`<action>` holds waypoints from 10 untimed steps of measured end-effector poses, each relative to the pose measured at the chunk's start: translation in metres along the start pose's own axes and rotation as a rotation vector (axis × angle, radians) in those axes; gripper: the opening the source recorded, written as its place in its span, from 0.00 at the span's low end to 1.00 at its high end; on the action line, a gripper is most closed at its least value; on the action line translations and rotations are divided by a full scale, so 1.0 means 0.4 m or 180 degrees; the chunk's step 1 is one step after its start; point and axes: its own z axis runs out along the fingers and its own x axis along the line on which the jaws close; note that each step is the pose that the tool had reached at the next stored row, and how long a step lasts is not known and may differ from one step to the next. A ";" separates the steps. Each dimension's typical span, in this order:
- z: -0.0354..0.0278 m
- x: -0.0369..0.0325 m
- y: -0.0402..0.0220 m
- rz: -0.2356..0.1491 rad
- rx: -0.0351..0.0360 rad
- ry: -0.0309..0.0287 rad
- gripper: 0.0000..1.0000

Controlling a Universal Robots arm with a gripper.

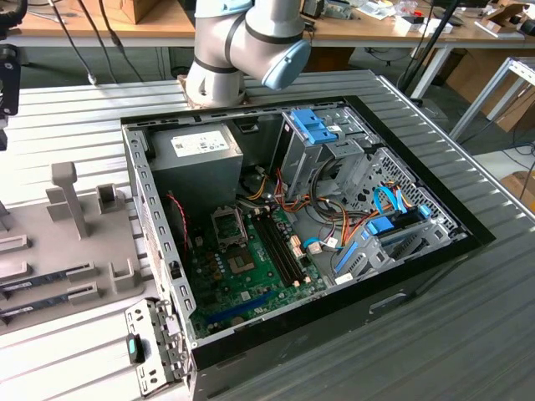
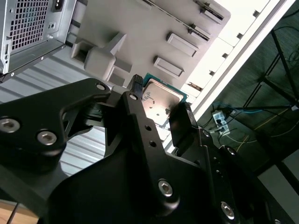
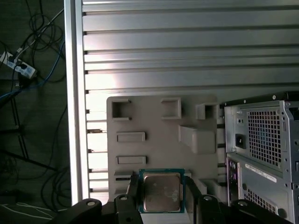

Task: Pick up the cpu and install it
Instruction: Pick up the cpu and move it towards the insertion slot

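First wrist view: the cpu (image 3: 162, 191), its pale metal top facing the camera and a green rim around it, sits between the two black fingers (image 3: 132, 195) of the gripper (image 3: 162, 196), which are clenched on its opposite edges. Behind it lies the grey holder plate (image 3: 154, 121) with its raised blocks and slots, resting on the ribbed metal tabletop (image 3: 187, 46). The perforated rear of the computer case (image 3: 261, 140) stands just beside the plate. In the second wrist view the cpu is likewise pinched at two sides, with the plate behind it. In the exterior view the arm (image 1: 251, 42) shows its grey joint at the top centre of the frame. The open case fills the middle, with its green motherboard (image 1: 251, 276) in the lower middle and the power supply (image 1: 196, 154) above it. The plate lies at the exterior view's left.
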 end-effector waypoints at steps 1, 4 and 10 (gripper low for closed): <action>0.000 -0.002 0.000 0.0000 0.0000 0.0000 0.47; 0.000 -0.009 0.000 0.0000 0.0000 0.0000 0.47; 0.001 -0.022 0.001 0.0000 0.0000 0.0000 0.47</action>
